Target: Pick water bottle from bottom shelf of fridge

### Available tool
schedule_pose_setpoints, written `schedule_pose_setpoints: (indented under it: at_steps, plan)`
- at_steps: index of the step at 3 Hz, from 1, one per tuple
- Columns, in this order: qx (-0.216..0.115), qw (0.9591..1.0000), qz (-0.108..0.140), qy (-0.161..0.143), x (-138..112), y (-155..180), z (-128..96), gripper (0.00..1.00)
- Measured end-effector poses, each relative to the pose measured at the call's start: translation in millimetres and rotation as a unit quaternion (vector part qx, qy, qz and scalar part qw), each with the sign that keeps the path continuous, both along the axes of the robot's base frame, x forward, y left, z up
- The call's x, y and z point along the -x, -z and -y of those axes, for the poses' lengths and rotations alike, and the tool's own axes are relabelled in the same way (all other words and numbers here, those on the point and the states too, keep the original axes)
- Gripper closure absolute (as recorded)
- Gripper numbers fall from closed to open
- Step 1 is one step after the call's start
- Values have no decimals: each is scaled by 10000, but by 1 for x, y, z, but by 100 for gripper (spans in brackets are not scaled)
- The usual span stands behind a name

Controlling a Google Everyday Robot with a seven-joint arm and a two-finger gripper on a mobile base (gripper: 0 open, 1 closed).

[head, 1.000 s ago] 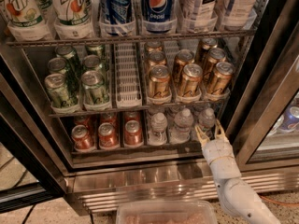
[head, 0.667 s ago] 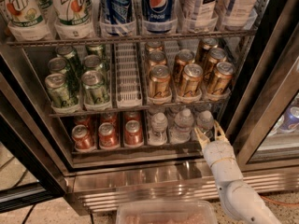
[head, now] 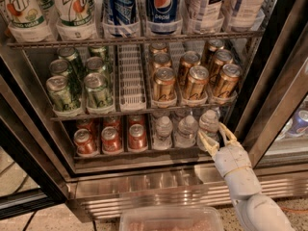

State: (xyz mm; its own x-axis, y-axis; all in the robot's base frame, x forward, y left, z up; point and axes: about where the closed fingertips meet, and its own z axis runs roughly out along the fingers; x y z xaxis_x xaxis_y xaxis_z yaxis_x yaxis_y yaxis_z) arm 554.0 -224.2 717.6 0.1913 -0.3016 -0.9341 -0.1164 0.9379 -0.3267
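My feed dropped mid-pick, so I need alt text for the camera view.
The open claw sits in front of the rightmost water bottle of three on the bottom shelf of the fridge; contact is unclear. Orange-red cans fill the shelf's left lanes, with green cans and gold cans on the tier above.

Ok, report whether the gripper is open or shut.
Open. The gripper, at the right end of the bottom shelf, shows spread fingers before the rightmost water bottle.
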Motion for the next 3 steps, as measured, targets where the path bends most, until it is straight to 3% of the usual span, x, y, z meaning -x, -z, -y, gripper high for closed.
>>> schedule_pose_setpoints:
  at_steps: [1, 3]
  plan:
    - [-39, 9995, 115, -309, 32, -30, 5, 100]
    - [0, 9990, 54, -438, 38, -27, -1, 100]
